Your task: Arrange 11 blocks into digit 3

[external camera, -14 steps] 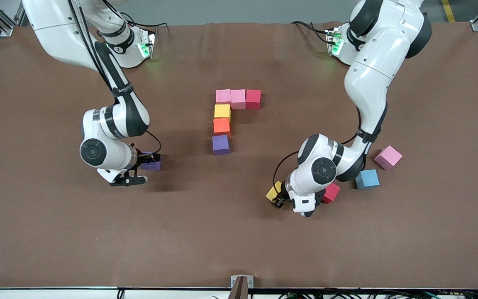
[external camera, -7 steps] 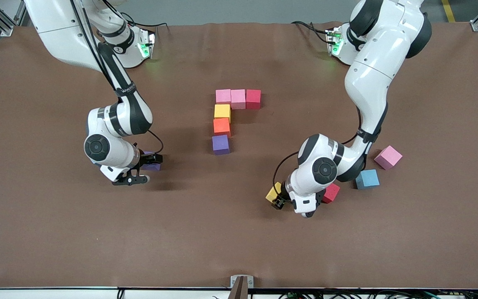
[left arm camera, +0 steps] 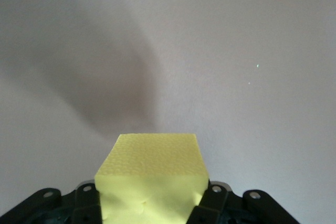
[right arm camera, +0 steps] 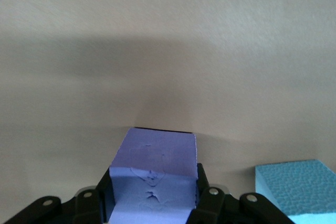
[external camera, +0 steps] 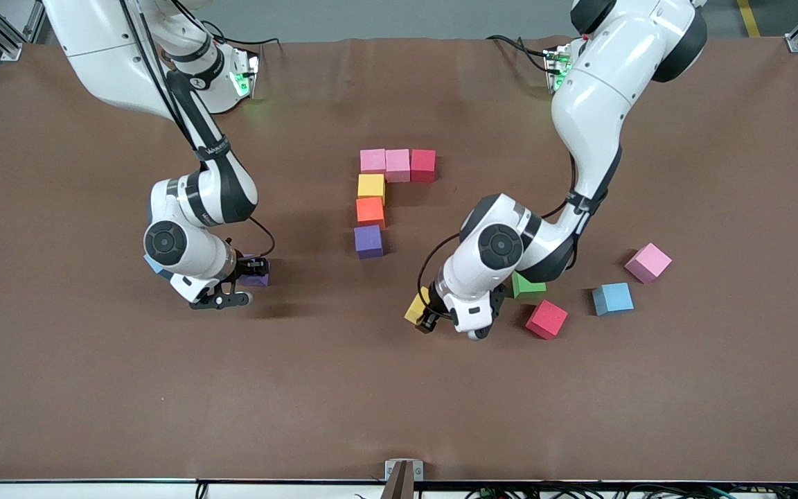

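Since a second ago the left arm has carried its yellow block (external camera: 415, 308) toward the middle of the table, uncovering a green block (external camera: 526, 285) beside the red block (external camera: 546, 319). The left gripper (external camera: 426, 320) pinches the yellow block over bare table, its forearm bent low, wrist pointing toward the camera. The right gripper (external camera: 246, 272) has pressed its fingers onto a purple block (external camera: 256, 274), its elbow folded above. The unfinished digit 3 (external camera: 379, 199) sits mid-table: a three-cube bar, then yellow, orange and purple cubes running nearer the camera. A light blue block (external camera: 612, 298) and a pink block (external camera: 648, 262) lie loose toward the left arm's end.
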`<state>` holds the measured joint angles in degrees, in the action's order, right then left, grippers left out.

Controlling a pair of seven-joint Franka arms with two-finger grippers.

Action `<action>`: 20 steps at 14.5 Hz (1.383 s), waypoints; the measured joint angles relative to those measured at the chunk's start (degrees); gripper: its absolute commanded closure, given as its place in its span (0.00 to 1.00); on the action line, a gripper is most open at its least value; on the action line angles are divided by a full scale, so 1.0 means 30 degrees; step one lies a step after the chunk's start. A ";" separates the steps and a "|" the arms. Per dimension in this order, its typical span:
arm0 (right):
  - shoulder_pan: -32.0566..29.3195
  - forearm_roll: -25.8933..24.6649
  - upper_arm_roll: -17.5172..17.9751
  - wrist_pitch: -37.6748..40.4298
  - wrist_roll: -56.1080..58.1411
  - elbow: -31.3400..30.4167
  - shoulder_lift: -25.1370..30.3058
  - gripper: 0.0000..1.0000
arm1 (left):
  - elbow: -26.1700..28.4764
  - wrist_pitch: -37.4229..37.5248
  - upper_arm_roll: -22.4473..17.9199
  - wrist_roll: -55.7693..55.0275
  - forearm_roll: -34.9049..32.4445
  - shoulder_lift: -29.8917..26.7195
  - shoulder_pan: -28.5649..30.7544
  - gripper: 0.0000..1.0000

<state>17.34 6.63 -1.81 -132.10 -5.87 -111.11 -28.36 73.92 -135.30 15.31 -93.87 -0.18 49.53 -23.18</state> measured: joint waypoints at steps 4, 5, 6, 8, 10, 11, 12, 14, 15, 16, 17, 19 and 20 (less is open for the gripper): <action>0.0394 0.0000 0.0040 0.1482 -0.0004 0.1712 -0.0009 0.65 | 0.0413 0.0333 -0.0197 -0.1685 0.0000 -0.0645 0.0313 0.99; 0.0489 0.0000 0.0045 0.1896 -0.0006 0.2235 -0.0038 0.65 | 0.0786 0.0481 -0.0199 -0.1954 0.0000 -0.1084 0.0465 0.99; 0.0608 0.0001 0.0049 0.2118 -0.0006 0.2688 -0.0093 0.65 | 0.1246 0.0609 -0.0198 -0.2347 0.0000 -0.1659 0.0627 0.99; 0.1044 0.0018 0.0070 0.2290 -0.0148 0.3503 -0.0344 0.65 | 0.2241 0.0936 -0.0205 -0.3828 -0.0001 -0.2965 0.1015 0.99; 0.1799 0.0022 0.0100 0.2399 -0.1236 0.4431 -0.0854 0.65 | 0.3111 0.1086 -0.0212 -0.5268 -0.0001 -0.3909 0.1315 0.99; 0.2262 0.0022 0.0120 0.2415 -0.1900 0.4926 -0.1202 0.65 | 0.3356 0.1086 -0.0223 -0.6011 -0.0001 -0.4137 0.1385 1.00; 0.2773 0.0022 0.0141 0.2416 -0.2613 0.5450 -0.1621 0.65 | 0.3468 0.1081 -0.0235 -0.6937 0.0001 -0.4256 0.1468 1.00; 0.3874 0.0022 0.0161 0.2373 -0.4166 0.6507 -0.2543 0.65 | 0.3552 0.1079 -0.0203 -0.8958 0.0001 -0.4369 0.2006 0.99; 0.4384 0.0022 0.0167 0.2349 -0.4831 0.7002 -0.3000 0.65 | 0.3658 0.1079 -0.0162 -0.9587 0.0001 -0.4401 0.2340 0.99; 0.4867 0.0022 0.0168 0.2339 -0.5416 0.7493 -0.3458 0.65 | 0.3873 0.1080 -0.0131 -1.0073 0.0001 -0.4474 0.2592 0.99; 0.5285 0.0022 0.0165 0.2322 -0.5936 0.7977 -0.3897 0.65 | 0.4147 0.1099 -0.0102 -1.0253 0.0001 -0.4569 0.2697 0.99; 0.5899 0.0021 0.0160 0.2309 -0.6785 0.8937 -0.4677 0.65 | 0.4778 0.1268 -0.0006 -1.0365 0.0000 -0.4903 0.2666 0.99; 0.6106 0.0021 0.0156 0.2310 -0.7040 0.9300 -0.4985 0.65 | 0.5036 0.1335 0.0073 -1.0449 0.0000 -0.5100 0.2612 1.00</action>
<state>35.66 6.69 -1.34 -125.17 -26.99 -83.21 -43.31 89.03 -131.30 15.53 -125.22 -0.17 34.22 -15.35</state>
